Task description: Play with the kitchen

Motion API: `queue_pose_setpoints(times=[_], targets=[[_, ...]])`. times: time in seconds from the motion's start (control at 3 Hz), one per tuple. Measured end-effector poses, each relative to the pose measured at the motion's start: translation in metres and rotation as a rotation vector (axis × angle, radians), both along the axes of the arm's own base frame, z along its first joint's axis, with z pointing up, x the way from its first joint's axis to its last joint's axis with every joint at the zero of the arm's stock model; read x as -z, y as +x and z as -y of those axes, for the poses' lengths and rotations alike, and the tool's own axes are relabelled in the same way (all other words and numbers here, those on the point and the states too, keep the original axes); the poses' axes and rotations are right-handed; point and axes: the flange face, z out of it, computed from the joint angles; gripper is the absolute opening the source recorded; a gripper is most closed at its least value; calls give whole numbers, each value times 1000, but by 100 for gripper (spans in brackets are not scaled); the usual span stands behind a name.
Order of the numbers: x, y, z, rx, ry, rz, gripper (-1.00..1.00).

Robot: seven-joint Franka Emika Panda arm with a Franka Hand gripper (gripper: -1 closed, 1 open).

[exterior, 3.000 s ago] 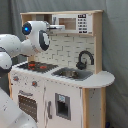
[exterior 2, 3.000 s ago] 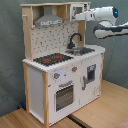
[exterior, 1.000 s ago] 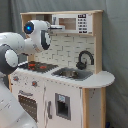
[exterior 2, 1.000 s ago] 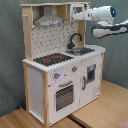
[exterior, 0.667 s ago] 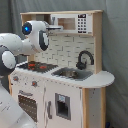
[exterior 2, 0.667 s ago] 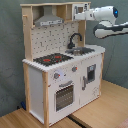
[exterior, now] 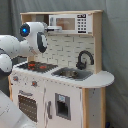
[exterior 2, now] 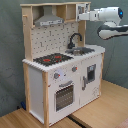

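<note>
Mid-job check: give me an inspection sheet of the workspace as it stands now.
Surface: light wooden floor, bare where visible.
Job's things: tall white and light-wood toy kitchen, upright; oven door closed; black faucet over the sink; black-red stovetop.
Clutter: nothing seen.
End effector: the end effector at the small white microwave on the top shelf; finger state cannot be told.
Cables: nothing seen.
Surroundings: grey curtain backdrop.

The arm (exterior: 31, 40) seems to have shifted slightly by the microwave (exterior: 70, 23).

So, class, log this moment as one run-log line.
arm: raised, reaching the microwave | gripper: at the kitchen top shelf, state unclear | oven door: shut | faucet: untouched
</note>
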Motion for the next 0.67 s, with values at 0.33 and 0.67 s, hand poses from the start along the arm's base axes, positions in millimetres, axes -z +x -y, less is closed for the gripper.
queue_pose_setpoints(times=[0.33,0.67], targets=[[-1,-6,-1,-7,1,7,-100],[-1,-8,-3,-11,1,8,100]])
